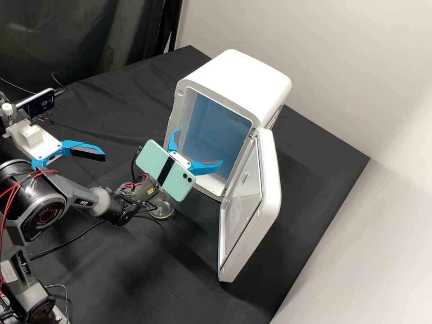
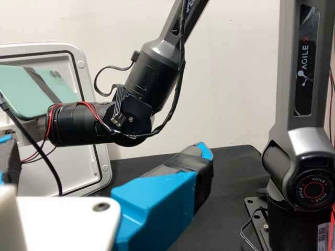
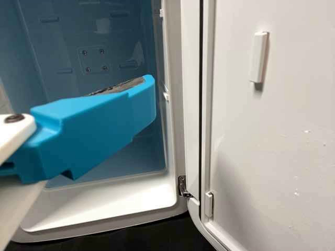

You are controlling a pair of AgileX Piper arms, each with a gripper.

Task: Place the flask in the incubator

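Flask not yet in the open incubator; both pincers empty.

At 9 o'clock in the high view, the left pincer hangs over the desk well apart from the work, fingers spread and gripping nothing, likely parked to keep out of the way. Near centre, the clear glass flask stands on the desk beneath the right arm's wrist, at about 7 o'clock from the incubator. The right pincer sits in front of the blue chamber's mouth, spread wide, holding and touching nothing. At 4 o'clock of the chamber, the door is swung fully out, leaving the opening free for loading.
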